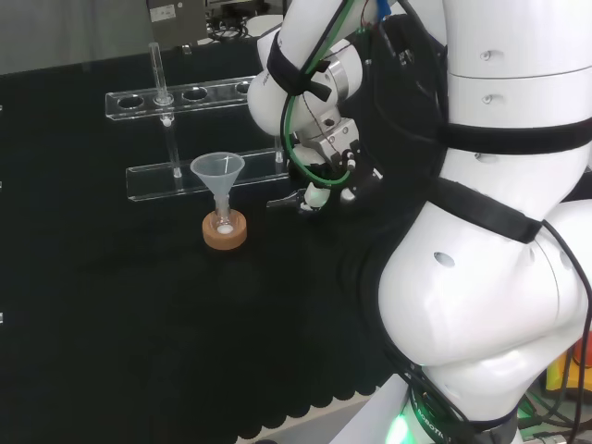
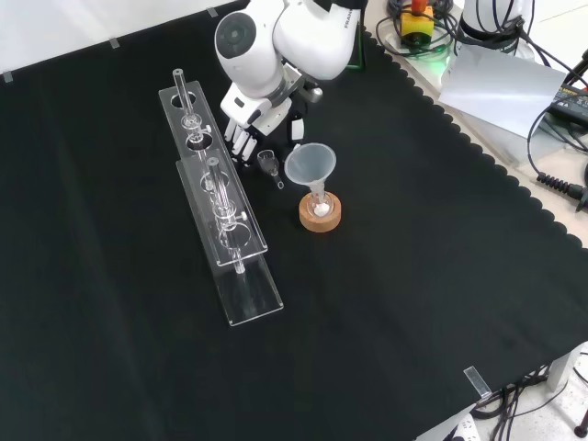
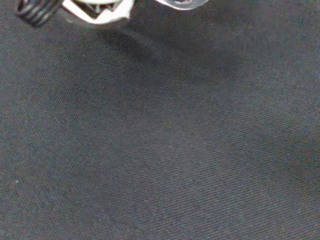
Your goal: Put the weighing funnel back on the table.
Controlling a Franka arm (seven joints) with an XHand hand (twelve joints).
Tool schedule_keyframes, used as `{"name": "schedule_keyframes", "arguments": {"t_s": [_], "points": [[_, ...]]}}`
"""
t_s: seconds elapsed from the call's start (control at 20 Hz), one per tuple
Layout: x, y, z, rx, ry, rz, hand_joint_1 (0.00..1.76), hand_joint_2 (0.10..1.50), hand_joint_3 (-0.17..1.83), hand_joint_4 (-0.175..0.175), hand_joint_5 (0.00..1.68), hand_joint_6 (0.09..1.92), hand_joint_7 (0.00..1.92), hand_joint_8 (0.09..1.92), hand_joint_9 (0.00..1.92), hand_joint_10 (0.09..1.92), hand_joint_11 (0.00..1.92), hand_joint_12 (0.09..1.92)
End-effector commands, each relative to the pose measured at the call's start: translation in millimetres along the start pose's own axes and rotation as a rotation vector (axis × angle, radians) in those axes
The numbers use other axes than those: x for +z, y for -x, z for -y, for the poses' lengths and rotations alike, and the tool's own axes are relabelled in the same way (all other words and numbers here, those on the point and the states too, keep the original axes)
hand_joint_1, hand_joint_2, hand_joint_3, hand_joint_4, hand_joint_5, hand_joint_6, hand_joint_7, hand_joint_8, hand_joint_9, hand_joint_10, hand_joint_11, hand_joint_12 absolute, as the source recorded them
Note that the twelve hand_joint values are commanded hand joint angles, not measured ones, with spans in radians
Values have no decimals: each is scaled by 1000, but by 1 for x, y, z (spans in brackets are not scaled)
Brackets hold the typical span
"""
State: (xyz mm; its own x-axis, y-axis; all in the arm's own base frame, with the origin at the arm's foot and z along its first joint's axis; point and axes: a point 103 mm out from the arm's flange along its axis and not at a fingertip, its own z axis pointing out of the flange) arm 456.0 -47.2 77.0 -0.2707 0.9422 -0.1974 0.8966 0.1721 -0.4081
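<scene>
The weighing funnel is a small clear scoop with a short stem. It sits at the fingertips of my hand, with the black cloth behind it, and the fingers and thumb are half open, not holding it. In the head view the hand hangs just right of the big funnel, close to the cloth. Whether the piece touches the cloth I cannot tell. In the wrist view a white part of the hand and a clear edge of the weighing funnel show over bare cloth.
The big funnel stands with its stem in a small flask on a cork ring, right beside the hand. One clear two-tier tube rack with glass tubes runs along the hand's left in the front view. The cloth's scalloped edge lies at the right.
</scene>
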Motion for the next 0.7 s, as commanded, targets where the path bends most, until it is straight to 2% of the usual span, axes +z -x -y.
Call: {"name": "schedule_keyframes", "arguments": {"t_s": [0.05,0.3,0.7], "points": [[-12,6,12,-11,42,3,838,669,586,-75,377,499,338,766,701,616,549,1214],[-32,6,26,-14,77,-2,825,668,578,-74,366,434,329,761,671,622,530,1228],[-61,6,48,7,115,2,812,673,565,-74,390,338,329,751,660,625,517,1235]]}}
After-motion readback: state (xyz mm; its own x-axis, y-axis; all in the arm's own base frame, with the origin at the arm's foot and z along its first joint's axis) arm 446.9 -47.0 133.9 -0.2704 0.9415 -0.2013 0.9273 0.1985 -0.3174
